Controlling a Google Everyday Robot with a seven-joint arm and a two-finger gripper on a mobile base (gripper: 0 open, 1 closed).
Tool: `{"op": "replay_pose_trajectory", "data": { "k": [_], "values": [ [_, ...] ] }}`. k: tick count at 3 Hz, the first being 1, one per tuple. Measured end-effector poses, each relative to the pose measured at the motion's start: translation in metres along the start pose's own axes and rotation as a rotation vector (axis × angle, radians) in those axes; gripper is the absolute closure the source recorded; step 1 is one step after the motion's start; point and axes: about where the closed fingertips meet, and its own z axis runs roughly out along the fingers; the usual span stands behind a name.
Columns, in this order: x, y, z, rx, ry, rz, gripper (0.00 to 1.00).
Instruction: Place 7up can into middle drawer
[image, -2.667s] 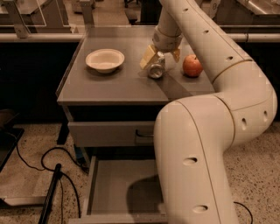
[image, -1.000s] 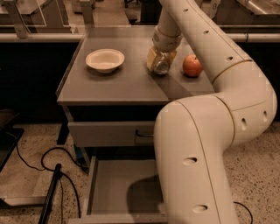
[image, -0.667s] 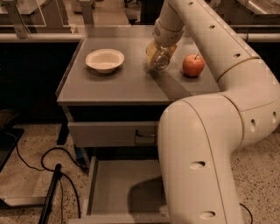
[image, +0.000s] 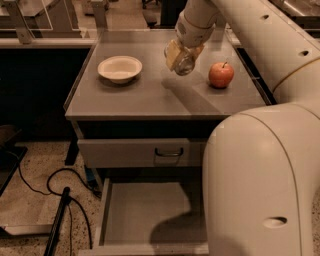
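My gripper (image: 181, 56) is above the middle of the cabinet top, shut on the 7up can (image: 184, 63), a small silvery can held tilted and lifted clear of the surface. Its shadow falls on the top below and to the right. The middle drawer (image: 150, 215) is pulled out at the bottom of the view, a wide grey tray with a bare flat floor, partly covered on the right by my white arm (image: 260, 180).
A white bowl (image: 120, 68) sits at the left of the cabinet top (image: 125, 100). A red apple (image: 221, 75) sits at the right. A shut drawer front with a dark handle (image: 168, 152) is above the open drawer. Black cables (image: 45, 185) lie on the floor at left.
The gripper closed on the can where it stood on the cabinet top and has lifted it up off the surface, moving slightly forward and left of the apple.
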Motion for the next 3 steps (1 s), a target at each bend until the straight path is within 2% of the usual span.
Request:
{"op": "replay_pose_trajectory", "data": {
  "k": [1, 2, 3],
  "values": [
    [0.012, 0.008, -0.006, -0.001, 0.004, 0.000, 1.00],
    [0.043, 0.028, -0.027, 0.000, -0.011, 0.018, 1.00],
    [0.077, 0.053, -0.035, -0.009, -0.007, 0.020, 1.00]
  ]
}}
